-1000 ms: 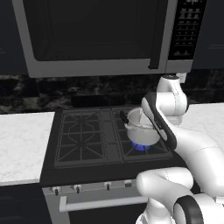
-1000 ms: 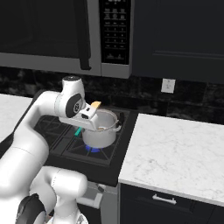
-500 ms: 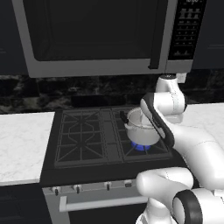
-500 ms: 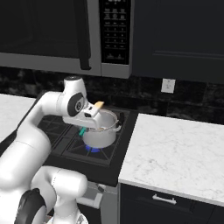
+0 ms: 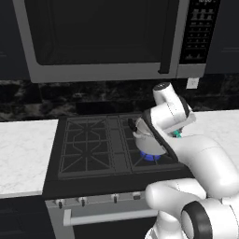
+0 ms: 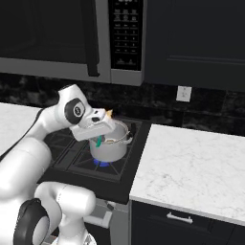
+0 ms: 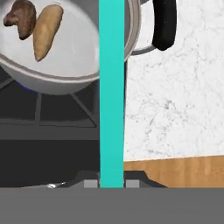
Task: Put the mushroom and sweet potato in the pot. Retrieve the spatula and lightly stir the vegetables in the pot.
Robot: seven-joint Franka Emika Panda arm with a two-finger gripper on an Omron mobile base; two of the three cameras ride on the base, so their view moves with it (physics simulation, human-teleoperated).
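Hand view: pot (image 7: pixel 83 65) holds mushroom (image 7: pixel 22 18), sweet potato (image 7: pixel 47 29)

We see the arm (image 6: pixel 45 129) bent up from the base and folded forward over the stove, wrist turned down. The gripper (image 7: pixel 111 183) is closed tight on the spatula (image 7: pixel 111 87) handle, which runs straight out between the fingertips, hand held above pot height.
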